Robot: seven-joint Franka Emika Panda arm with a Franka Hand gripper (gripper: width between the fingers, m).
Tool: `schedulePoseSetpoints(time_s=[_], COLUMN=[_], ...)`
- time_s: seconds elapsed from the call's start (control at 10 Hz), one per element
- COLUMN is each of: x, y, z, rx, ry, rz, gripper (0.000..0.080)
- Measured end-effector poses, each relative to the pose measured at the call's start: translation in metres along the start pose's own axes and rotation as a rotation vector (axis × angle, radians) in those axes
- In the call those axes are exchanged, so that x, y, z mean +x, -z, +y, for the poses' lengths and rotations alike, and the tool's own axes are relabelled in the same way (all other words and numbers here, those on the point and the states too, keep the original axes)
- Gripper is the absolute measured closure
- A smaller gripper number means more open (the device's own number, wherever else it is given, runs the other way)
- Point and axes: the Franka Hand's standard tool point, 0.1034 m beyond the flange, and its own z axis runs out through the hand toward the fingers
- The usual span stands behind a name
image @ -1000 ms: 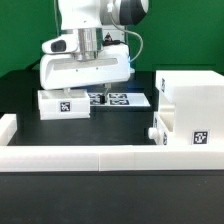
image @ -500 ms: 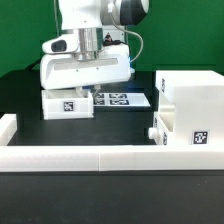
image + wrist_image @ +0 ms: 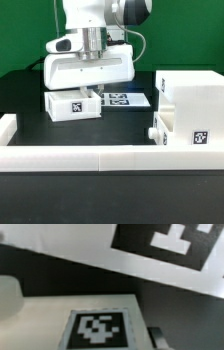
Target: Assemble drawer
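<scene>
A small white drawer tray [image 3: 74, 104] with a black-and-white tag lies at the exterior view's left, slightly turned and still resting on the black table. My gripper [image 3: 92, 92] comes straight down onto its far right edge and is shut on it. In the wrist view the tray's tagged face [image 3: 98, 328] fills the foreground, with one dark fingertip [image 3: 155, 334] at its edge. The large boxy drawer shell [image 3: 193, 105] stands at the exterior view's right. A second small tray with a knob [image 3: 155, 132] sits in its lower part.
The marker board [image 3: 122, 99] lies flat behind the held tray and shows in the wrist view [image 3: 170, 241]. A low white border wall [image 3: 100, 157] runs along the front and up the exterior view's left side [image 3: 8, 127].
The small tray has shifted a little to the exterior view's right and turned a little on the table with the gripper on it. The shell has not moved.
</scene>
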Motion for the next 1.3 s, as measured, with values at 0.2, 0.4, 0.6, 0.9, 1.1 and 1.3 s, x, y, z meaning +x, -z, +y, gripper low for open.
schedulePoseSetpoints(time_s=[0.2,0.4,0.6,0.9,1.1,1.3], x=[0.028,0.055,0.068,0.073,0.072,0.082], y=[0.013,0.025,0.031,0.035,0.036,0.036], z=[-0.018,-0.025,-0.021,-0.02,-0.011,-0.005], rx=[0.003,0.019,0.018,0.015,0.025,0.033], ry=[0.08,0.1,0.104,0.135,0.328,0.551], rz=[0.003,-0.01,-0.004,0.003,-0.018,-0.031], gripper=[0.0757,0.0757,0.0757,0.0757,0.0757,0.0757])
